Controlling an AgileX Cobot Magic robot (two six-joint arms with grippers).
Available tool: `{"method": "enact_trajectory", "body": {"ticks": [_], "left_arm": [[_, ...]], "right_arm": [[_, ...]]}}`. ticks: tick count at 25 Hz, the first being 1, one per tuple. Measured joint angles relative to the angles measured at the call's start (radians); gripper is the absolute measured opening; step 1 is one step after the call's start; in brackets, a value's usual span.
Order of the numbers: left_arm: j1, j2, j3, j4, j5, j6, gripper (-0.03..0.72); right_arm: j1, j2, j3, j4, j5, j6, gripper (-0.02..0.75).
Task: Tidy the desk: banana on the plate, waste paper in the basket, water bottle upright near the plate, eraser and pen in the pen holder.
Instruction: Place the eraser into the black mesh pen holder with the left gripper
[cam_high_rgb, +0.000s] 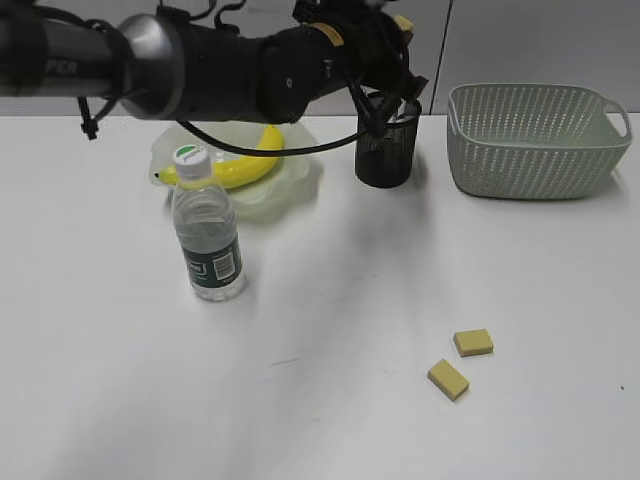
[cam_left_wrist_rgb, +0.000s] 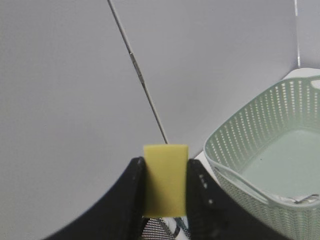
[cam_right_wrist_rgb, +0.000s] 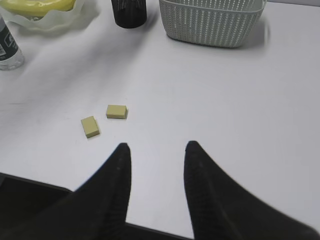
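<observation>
A yellow eraser (cam_left_wrist_rgb: 165, 180) is clenched between the two fingers of the left hand (cam_left_wrist_rgb: 165, 192), its upper half standing proud of the fingertips. Directly beneath the hand, black mesh of the pen holder (cam_left_wrist_rgb: 159, 229) is glimpsed, so the eraser is judged to be poised above the cup's mouth; from the exterior view the left hand (cam_high_rgb: 398, 72) is seen hanging over the pen holder (cam_high_rgb: 387, 145).

A miss is the main risk: if the fingers are parted while the eraser sits off-centre, it could strike the rim and bounce onto the surface (cam_high_rgb: 330, 300). The cup is light, and it could be tipped if nudged by the fingers.

To the right of the left hand stands the basket (cam_left_wrist_rgb: 260, 165), just beside the cup; a stray eraser might land there instead. Left of that hand, the banana (cam_high_rgb: 235, 165) rests on the plate (cam_high_rgb: 290, 175), with the water bottle (cam_high_rgb: 207, 230) upright nearby.

The right hand (cam_right_wrist_rgb: 155, 165) is released and holds nothing; ahead of it and to its left, two more erasers (cam_right_wrist_rgb: 103, 119) lie on the surface.
</observation>
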Motion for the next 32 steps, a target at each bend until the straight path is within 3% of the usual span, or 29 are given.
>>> {"method": "enact_trajectory", "body": {"ticks": [12, 15, 21, 28, 32], "left_arm": [[0.010, 0.216, -0.227, 0.000, -0.045, -0.001, 0.185], [0.011, 0.232, -0.233, -0.003, -0.044, -0.001, 0.190], [0.034, 0.242, -0.234, -0.010, -0.045, -0.002, 0.276], [0.043, 0.239, -0.234, -0.027, -0.040, -0.003, 0.288], [0.039, 0.160, -0.234, -0.072, 0.134, -0.003, 0.270]], "right_arm": [[0.000, 0.000, 0.000, 0.000, -0.001, -0.001, 0.294], [0.000, 0.000, 0.000, 0.000, -0.001, -0.001, 0.293], [0.000, 0.000, 0.000, 0.000, -0.001, -0.001, 0.289], [0.000, 0.000, 0.000, 0.000, -0.001, -0.001, 0.289], [0.000, 0.000, 0.000, 0.000, -0.001, -0.001, 0.289]]}}
